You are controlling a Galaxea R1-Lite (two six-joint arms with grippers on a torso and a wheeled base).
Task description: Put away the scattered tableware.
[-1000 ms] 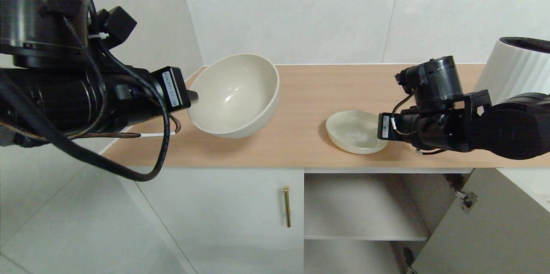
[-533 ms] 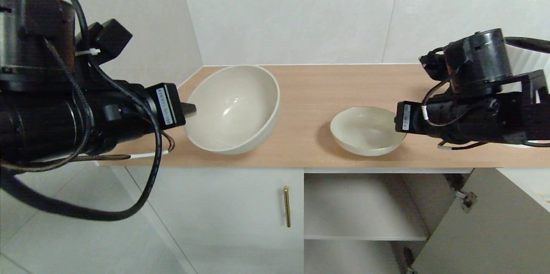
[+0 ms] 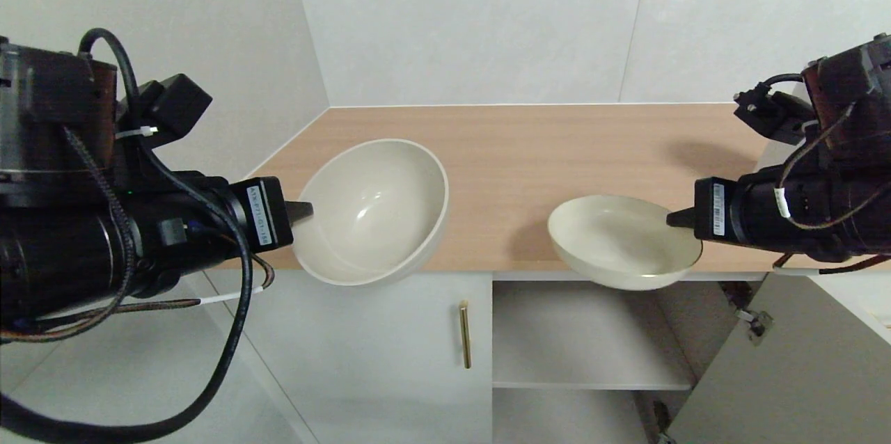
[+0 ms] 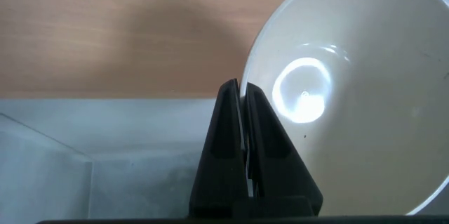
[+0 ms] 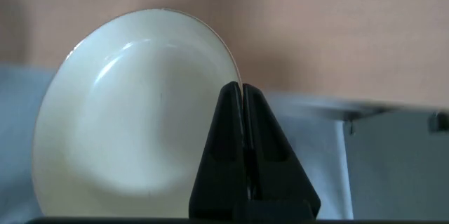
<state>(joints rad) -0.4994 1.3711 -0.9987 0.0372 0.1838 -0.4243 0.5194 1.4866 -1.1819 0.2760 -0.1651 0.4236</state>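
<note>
**Cream crockery aloft along the front of the wooden counter [image 3: 529, 145]**

On the robot's left, the left claw [image 3: 304, 209] is pinched tight on the rim of the deep bowl [image 3: 376, 211], one finger inside the wall and one outside. That bowl hangs clear of the counter, tipped so its glossy inside faces up and outward. Its lower half dips past the counter's front edge, over the closed cupboard door [image 3: 362, 346] with the brass handle [image 3: 465, 335]. From the left wrist view the two black fingers [image 4: 228, 122] sit pressed together with the bowl's thin rim caught between them.

Over on the robot's right, the right claw [image 3: 681, 219] is clamped in the same way on the edge of the shallow bowl [image 3: 623, 242]. This one is held nearly level, tilted a little, and juts out beyond the counter's front edge. Below it is the open cupboard compartment [image 3: 585, 326], with a white shelf [image 3: 592, 383] inside. The compartment's door [image 3: 773, 374] is swung wide, its hinge [image 3: 757, 323] showing. The two bowls are well apart, neither one touching the wood, and each casts a soft shadow on the counter behind it.
</note>
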